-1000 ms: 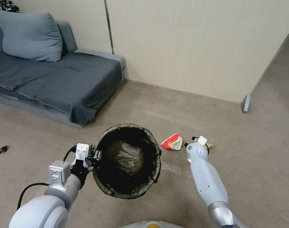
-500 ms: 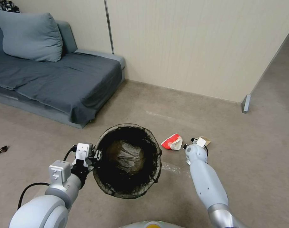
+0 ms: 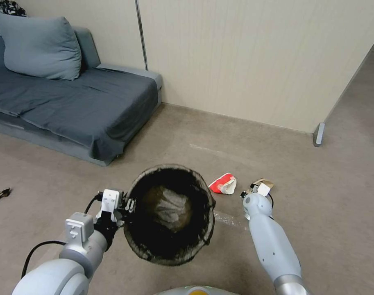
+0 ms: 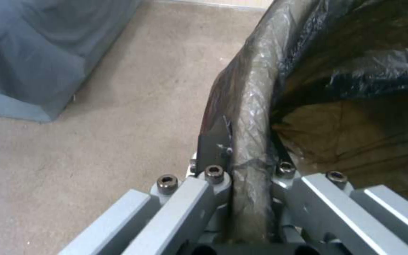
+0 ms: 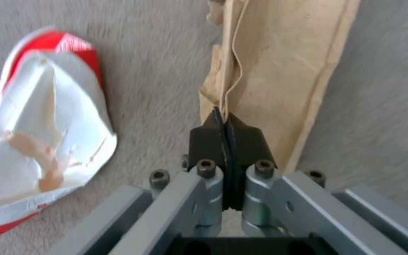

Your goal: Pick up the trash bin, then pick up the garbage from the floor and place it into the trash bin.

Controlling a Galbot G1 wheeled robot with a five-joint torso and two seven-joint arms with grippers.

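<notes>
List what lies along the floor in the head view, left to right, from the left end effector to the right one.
Left end effector → bin → carton → right end effector, shut on the paper bag.

One bag-lined trash bin, one red-and-white crumpled carton, one brown paper bag, two grippers, left and right, one sofa, one grey cushion.

Head looks down; wrist cameras sit close.
</notes>
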